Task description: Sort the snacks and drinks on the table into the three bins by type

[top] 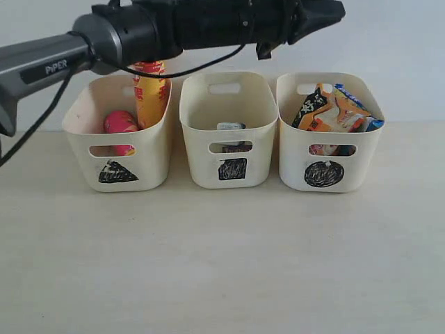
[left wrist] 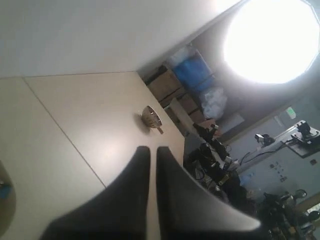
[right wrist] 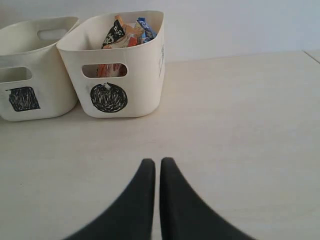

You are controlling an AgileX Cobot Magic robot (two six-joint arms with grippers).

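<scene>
I think the sorting is done. The cans (top: 151,97) stand in the left bin (top: 149,142), the one with the triangle. The cartons (top: 230,127) sit in the middle bin (top: 201,163). The bags (top: 334,108) fill the right bin (top: 292,156). I see nothing left on the desk (top: 222,264).

My left pincer (left wrist: 153,150) is closed tight and holds nothing. My right pincer (right wrist: 157,161) is the same. Next I should just pull back and rest, I think.

The outside view shows all three bins. My right wrist view shows only two. My left wrist view looks across the desk into the room, so it shows none.
</scene>
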